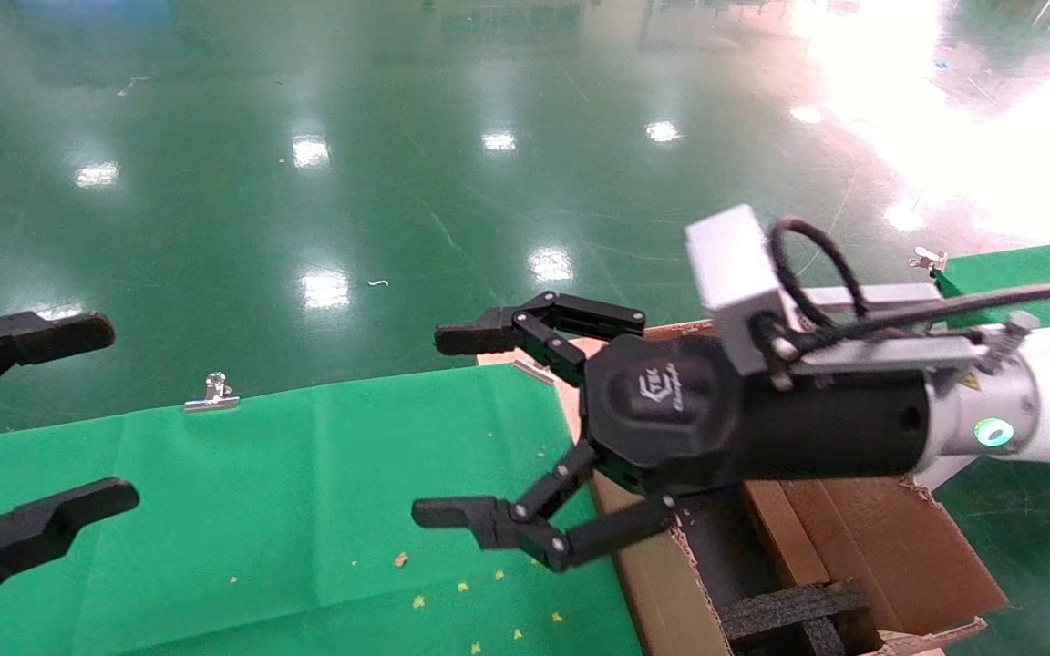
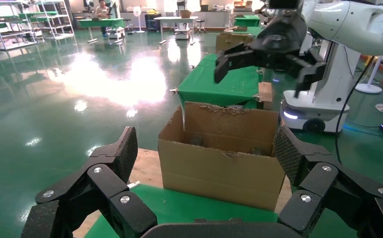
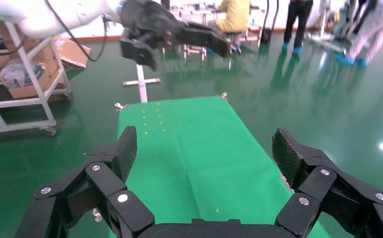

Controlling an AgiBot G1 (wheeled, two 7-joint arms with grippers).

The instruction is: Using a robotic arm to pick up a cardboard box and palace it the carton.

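Observation:
My right robotic arm (image 1: 1017, 410) reaches in from the right, and its gripper (image 1: 443, 425) hangs open and empty over the right end of the green cloth table (image 1: 306, 483). In its own view the right gripper (image 3: 206, 151) has only cloth between the fingers. The carton (image 1: 853, 547) stands just right of the table, under the arm's wrist, open-topped with ragged edges and black foam (image 1: 789, 606) inside. My left gripper (image 1: 106, 415) is open at the table's left end, and in the left wrist view it (image 2: 206, 148) faces the carton (image 2: 221, 163). The cardboard box is not in view.
Silver binder clips (image 1: 211, 394) (image 1: 931, 261) pin the cloth edges. Another green table (image 1: 1026, 269) lies at the far right. Small yellow crumbs (image 1: 461, 592) dot the cloth. Glossy green floor (image 1: 488, 182) surrounds the tables. People and racks stand far off.

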